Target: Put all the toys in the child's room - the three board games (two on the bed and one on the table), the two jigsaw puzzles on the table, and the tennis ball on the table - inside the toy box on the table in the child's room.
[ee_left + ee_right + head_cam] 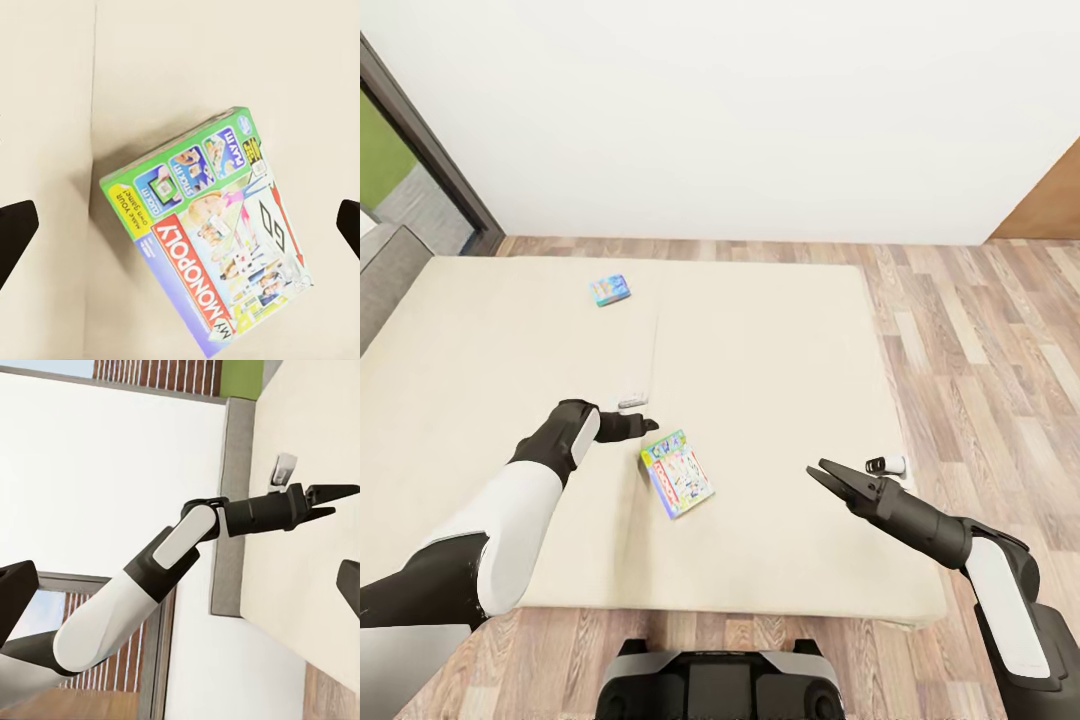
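Two board games lie on the bed (780, 350). A small blue one (610, 290) is near the far edge. A green-edged one with a white busy cover (677, 473) lies tilted near the front, lettered MONOPOLY in the left wrist view (214, 232). My left gripper (648, 425) hovers open just left of and above this box, its dark fingertips (15, 232) wide apart on either side of it. My right gripper (822, 474) is open over the mattress to the box's right, holding nothing. The table, toy box, jigsaw puzzles and tennis ball are out of view.
The small white object (632, 401) beside my left wrist is its camera. The white-and-black object (887, 465) by the bed's right edge is my right wrist's camera. The grey headboard (385, 270) is at left, and wood floor (980, 340) runs along the right.
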